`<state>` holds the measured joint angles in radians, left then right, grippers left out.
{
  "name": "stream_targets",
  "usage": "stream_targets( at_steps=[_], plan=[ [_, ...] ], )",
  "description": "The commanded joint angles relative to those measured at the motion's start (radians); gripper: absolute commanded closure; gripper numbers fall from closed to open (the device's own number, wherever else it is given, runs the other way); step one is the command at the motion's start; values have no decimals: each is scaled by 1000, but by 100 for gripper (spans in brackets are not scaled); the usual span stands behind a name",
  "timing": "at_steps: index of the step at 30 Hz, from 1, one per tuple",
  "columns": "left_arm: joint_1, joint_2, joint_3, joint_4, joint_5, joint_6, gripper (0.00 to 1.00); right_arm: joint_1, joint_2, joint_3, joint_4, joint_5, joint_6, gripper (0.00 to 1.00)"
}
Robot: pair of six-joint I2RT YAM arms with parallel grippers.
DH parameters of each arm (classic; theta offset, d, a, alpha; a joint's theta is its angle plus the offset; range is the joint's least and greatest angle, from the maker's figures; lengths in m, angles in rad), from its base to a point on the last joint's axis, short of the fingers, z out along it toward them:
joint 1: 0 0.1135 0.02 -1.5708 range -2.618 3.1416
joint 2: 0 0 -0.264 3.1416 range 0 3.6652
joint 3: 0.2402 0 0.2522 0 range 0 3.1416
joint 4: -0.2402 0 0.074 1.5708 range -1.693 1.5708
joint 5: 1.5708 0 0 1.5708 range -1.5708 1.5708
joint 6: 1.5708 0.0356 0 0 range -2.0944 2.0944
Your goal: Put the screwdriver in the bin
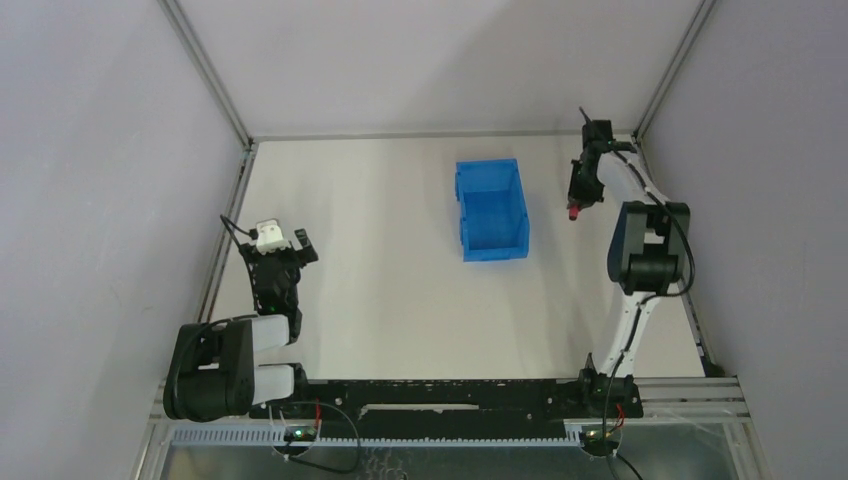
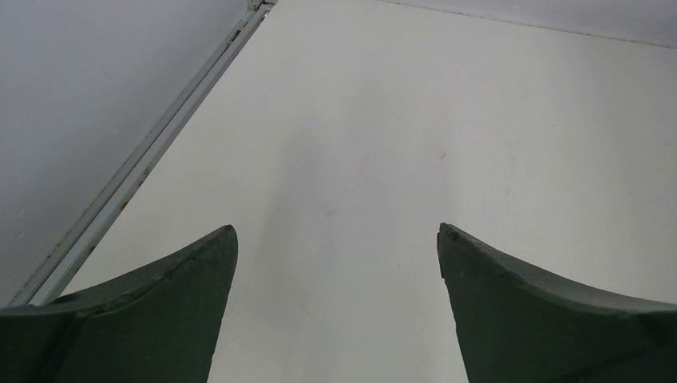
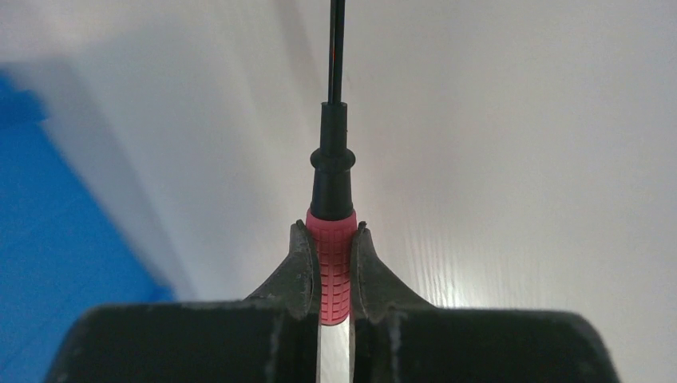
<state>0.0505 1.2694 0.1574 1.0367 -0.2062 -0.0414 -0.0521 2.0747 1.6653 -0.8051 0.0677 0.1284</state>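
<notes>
Right fingers (image 3: 297, 275) are clamped on the red handle of the screwdriver (image 3: 332, 255), one on each side, and its dark shaft points straight out ahead over the white counter (image 3: 519, 159). Seen from above, the screwdriver lies to the right of the blue bin (image 1: 495, 250), outside it and apart from its wall. Left fingers (image 2: 180, 307) stand wide apart over the counter beside the metal rail (image 2: 136, 171), well away from the bin.

Laboratory robot cell, as I view it remotely: a white table (image 1: 400, 300) enclosed by plain grey panels (image 1: 100, 150) on aluminium rails (image 1: 205, 70), with the left arm (image 1: 235, 365) and right arm (image 1: 645, 250) bolted to a slotted base beam (image 1: 450, 388) carrying exposed wiring (image 1: 353, 440).
</notes>
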Motion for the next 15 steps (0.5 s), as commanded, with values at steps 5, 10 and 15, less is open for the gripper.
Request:
stream_targets(
  at_steps=[5,10,15],
  plan=[
    [-3,-8,34,29,-3,20,0,47,-320,87,-226,71,10,100],
    [-4,-8,33,29,-3,20,0,244,-420,92,-257,74,27,97],
    [-3,-8,34,29,-3,20,0,438,-426,114,-240,88,80,95]
  ],
)
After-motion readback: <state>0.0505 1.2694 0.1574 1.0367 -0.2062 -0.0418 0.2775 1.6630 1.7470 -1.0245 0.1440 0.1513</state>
